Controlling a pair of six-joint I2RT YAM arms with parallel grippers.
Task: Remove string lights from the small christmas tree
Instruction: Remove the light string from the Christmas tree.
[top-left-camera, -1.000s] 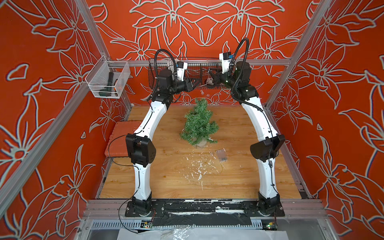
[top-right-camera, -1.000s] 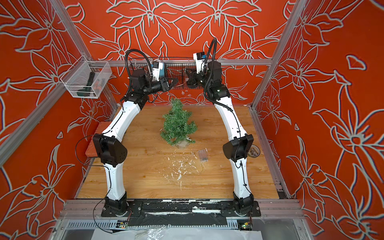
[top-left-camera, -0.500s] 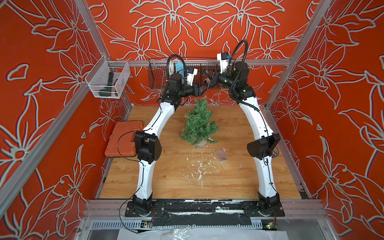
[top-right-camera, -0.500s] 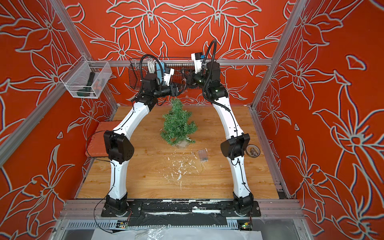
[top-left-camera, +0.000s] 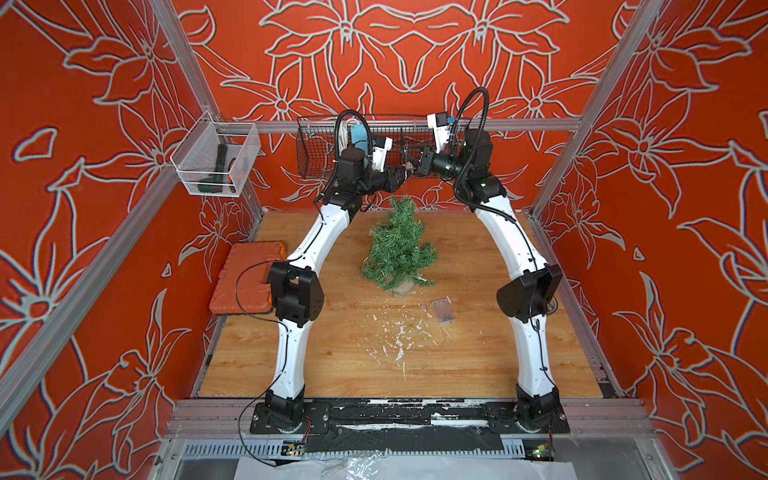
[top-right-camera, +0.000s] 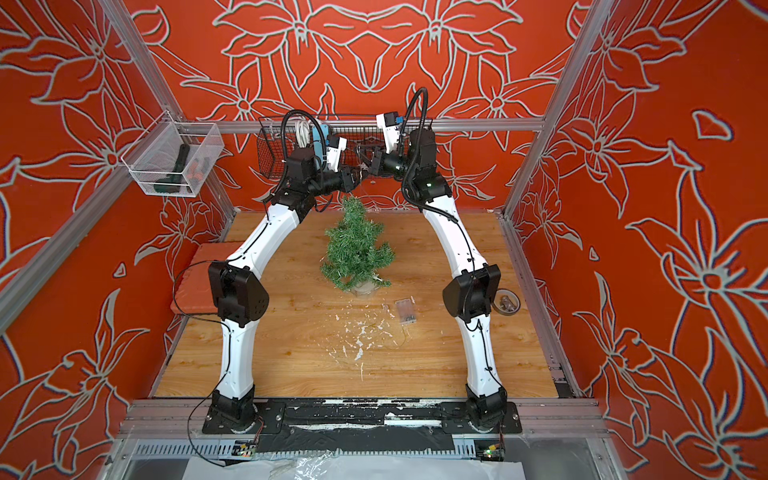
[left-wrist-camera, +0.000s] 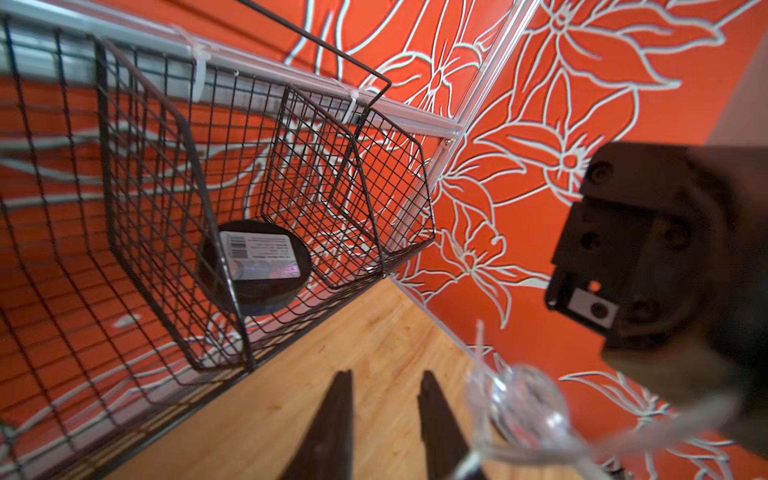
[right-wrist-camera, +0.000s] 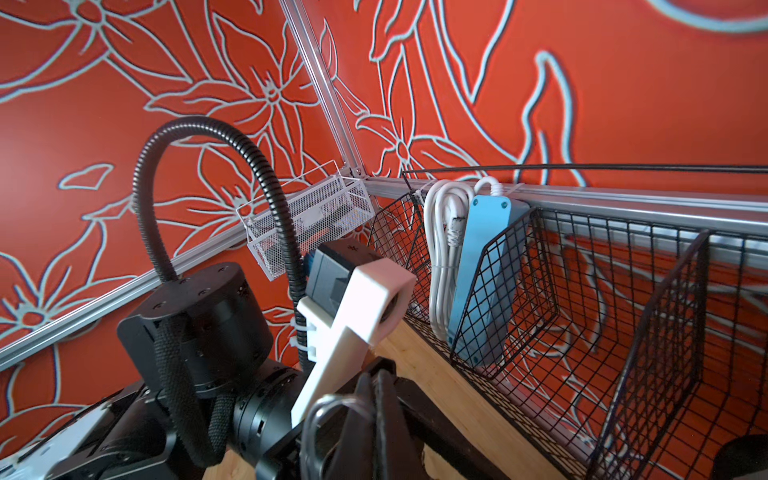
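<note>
Wooden tabletop: small christmas tree upright; right end effector clamps string lights, left end effector slightly parted, empty.

**Orange flower-print booth, wood floor**

Walls all red-orange w/ big white-outlined flowers, set in an aluminium frame. Floor is pale wood-grain board, white flecks scattered near the middle. Black wire basket hangs on the back rail, split into compartments: blue power strip + coiled white cable in one, black round tin w/ barcode label in another. White mesh bin on the left rail. Orange plastic case by the board's left edge. Light flat, even.
</note>
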